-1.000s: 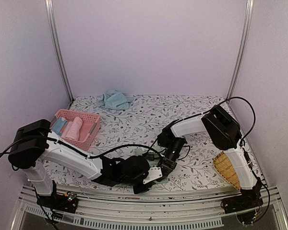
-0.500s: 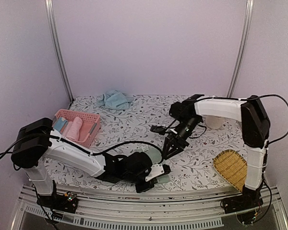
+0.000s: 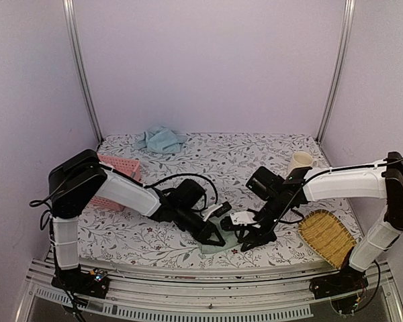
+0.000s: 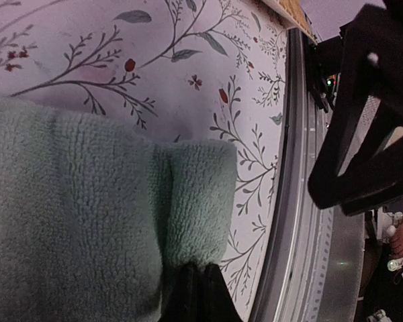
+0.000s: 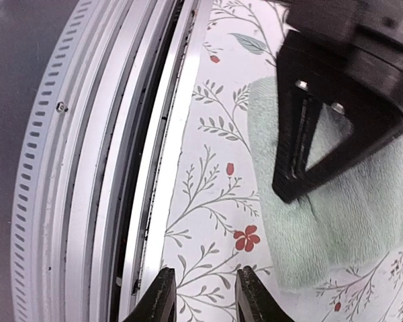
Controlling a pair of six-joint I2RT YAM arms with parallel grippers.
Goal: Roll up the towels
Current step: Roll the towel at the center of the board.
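Top external view: the sage green towel (image 3: 210,247) is seen on the flowered bench (image 3: 255,153) near its front edge, between the two arms and partly covered by them. The left hand (image 3: 216,237) is clenched on this towel; in the left wrist view a fold of the terry cloth is pinched between its closed fingertips. The right hand (image 3: 244,240) is held just beside the towel, on its right, and is released: in the right wrist view its fingers (image 5: 160,298) are parted over the bench with nothing between them. The light blue towel (image 3: 160,139) is seen crumpled at the far edge of the bench, well apart. A pink basket (image 3: 124,166) is partly hidden behind the left arm. A cream mug (image 3: 299,161) and a woven tray (image 3: 326,236) are placed at the right.
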